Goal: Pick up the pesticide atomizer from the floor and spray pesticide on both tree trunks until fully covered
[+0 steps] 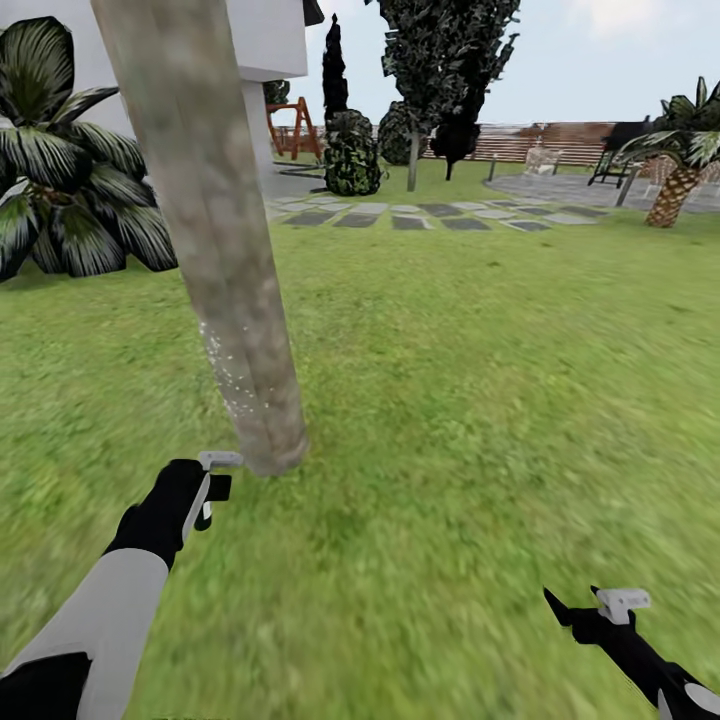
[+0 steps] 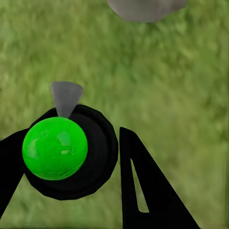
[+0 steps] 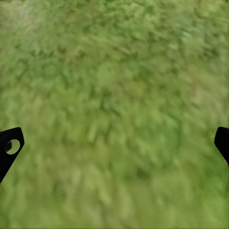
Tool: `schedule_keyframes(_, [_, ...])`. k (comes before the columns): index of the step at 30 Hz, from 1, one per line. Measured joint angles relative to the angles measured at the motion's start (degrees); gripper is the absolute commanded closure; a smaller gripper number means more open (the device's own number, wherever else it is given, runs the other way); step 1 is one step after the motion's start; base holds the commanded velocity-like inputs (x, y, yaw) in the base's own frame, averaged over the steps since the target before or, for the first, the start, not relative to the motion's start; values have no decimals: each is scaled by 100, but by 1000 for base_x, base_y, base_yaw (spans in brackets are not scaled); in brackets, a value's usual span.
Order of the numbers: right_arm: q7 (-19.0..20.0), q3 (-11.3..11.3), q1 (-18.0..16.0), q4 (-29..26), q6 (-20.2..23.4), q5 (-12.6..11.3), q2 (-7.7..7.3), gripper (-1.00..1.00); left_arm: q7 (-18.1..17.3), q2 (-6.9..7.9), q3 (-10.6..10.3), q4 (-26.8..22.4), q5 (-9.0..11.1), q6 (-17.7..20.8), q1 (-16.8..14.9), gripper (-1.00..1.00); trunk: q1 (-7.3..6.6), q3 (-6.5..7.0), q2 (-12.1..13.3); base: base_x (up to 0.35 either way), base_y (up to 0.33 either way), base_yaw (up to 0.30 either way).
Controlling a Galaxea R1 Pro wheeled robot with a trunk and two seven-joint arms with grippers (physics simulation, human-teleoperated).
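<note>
A thick mottled grey-tan tree trunk (image 1: 225, 270) rises from the grass just ahead of my left arm, with white specks (image 1: 225, 375) on its lower part. My left gripper (image 1: 214, 488) hovers beside the trunk's base. The left wrist view shows it shut on the pesticide atomizer (image 2: 71, 152), a dark round body seen end on with a bright green cap and a grey nozzle (image 2: 65, 98) aimed toward the trunk base (image 2: 145, 8). My right gripper (image 1: 575, 612) hangs low over the grass at the right, open with nothing between its fingers (image 3: 10, 147).
A big dark leafy plant (image 1: 65, 190) stands left of the trunk. Grey paving slabs (image 1: 430, 215) cross the lawn farther back, with dark trees (image 1: 440, 70), a wooden fence (image 1: 545, 142) and a short palm (image 1: 672, 190) beyond. A white building (image 1: 270, 40) is behind the trunk.
</note>
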Motion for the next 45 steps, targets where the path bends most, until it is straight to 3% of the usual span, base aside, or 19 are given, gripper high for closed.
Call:
schedule_keyframes(7, [0,0,0,-2,0,0,0,-100,0,-3,0,0,7,-4,0,100,0,0,0,92,-309,261])
schedule_keyframes(18, [0,0,0,-2,0,0,0,-100,0,-3,0,0,7,-3,0,100,0,0,0,92,-309,46])
schedule_keyframes(32, [0,1,0,3,0,0,8,-100,-1,-18,0,0,15,-7,0,100,0,0,0,92,-309,260])
schedule_keyframes(45, [0,7,0,7,0,0,9,-100,0,-20,0,0,16,-8,0,100,0,0,0,92,-309,97])
